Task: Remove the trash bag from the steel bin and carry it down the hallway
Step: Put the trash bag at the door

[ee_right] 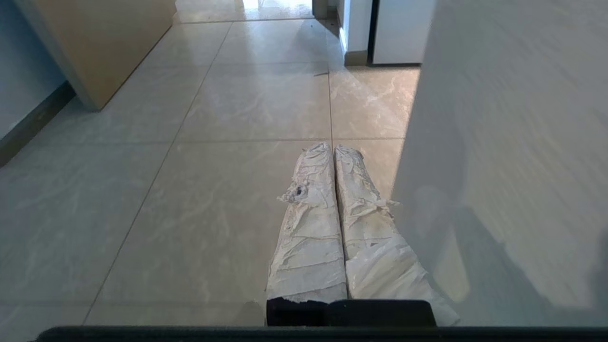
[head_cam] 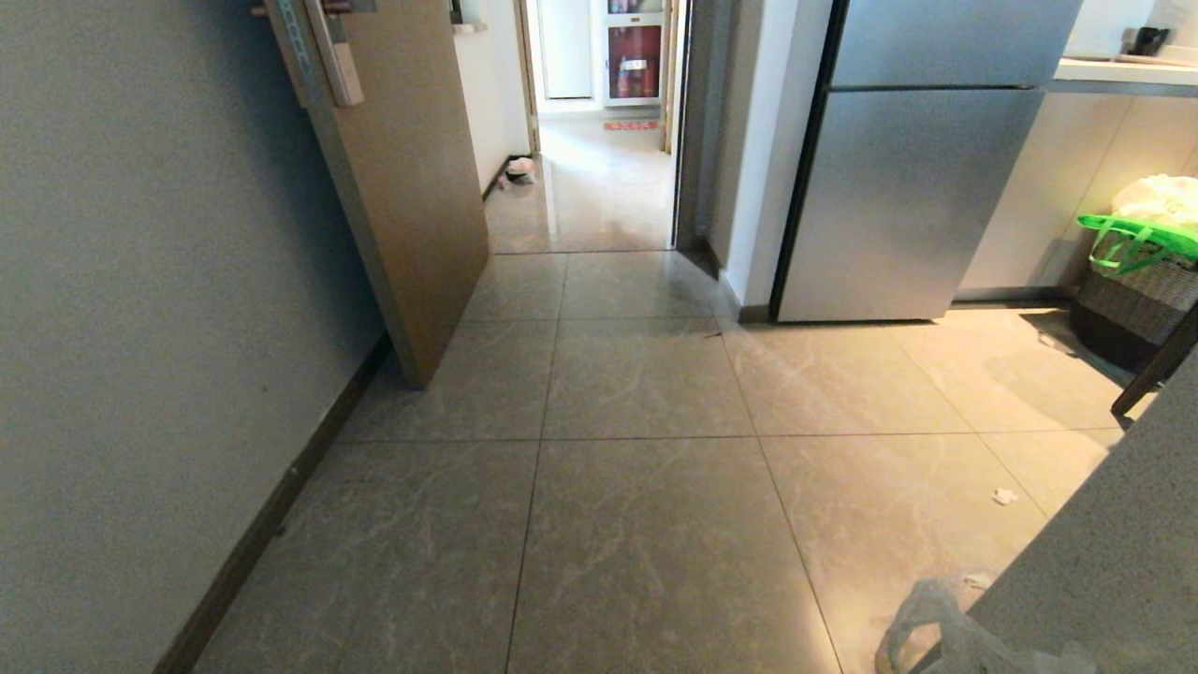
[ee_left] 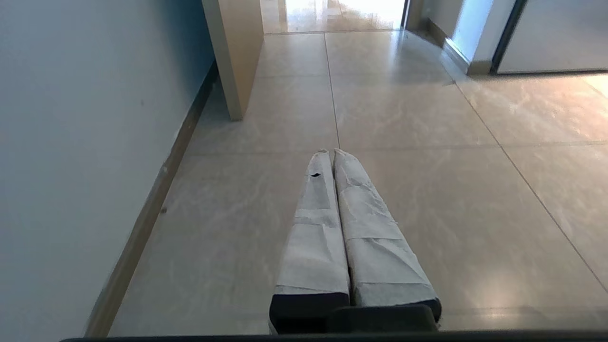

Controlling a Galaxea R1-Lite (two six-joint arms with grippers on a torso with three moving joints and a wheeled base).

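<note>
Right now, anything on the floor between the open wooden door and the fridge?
Head view: bare floor tiles between the wooden door and the fridge; beyond them, the open doorway.

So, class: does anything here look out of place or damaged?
Yes. Small white scraps litter the floor tiles on the right, and the right gripper has torn, frayed tape wrapping.

I can read no text, label, brand, number or sign from any of my three cameras. At the far end of the corridor, in the head view, the red-fronted cabinet with a white frame carries some small markings, and a strip of red marks lies on the floor before it, but both are too small for me to make out a single letter or figure.
</note>
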